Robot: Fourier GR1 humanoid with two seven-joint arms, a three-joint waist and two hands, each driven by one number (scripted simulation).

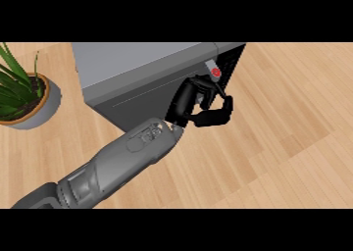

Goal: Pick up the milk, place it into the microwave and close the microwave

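Right now I am working one hand point(201, 105) against the front of the microwave point(147, 73), and since only one forearm point(121, 164) is showing, rising from the lower left of the head view, I am judging it to be the left; the other hand is not showing at all. Its fingers are curling in at the microwave's front corner, just below the red button point(215, 72) on the control strip, and whether they are grasping the door edge or only clenching beside it I cannot tell. The milk is showing nowhere on the bench point(281, 137), so I am taking it to be already inside, which makes closing the door the step in hand. To do that well I am thinking of pushing flat along the door face rather than hooking the edge, steering away from the button, and watching the seam until it is lying flush. I am also keeping the forearm well apart from the potted plant point(20, 95) at the left.
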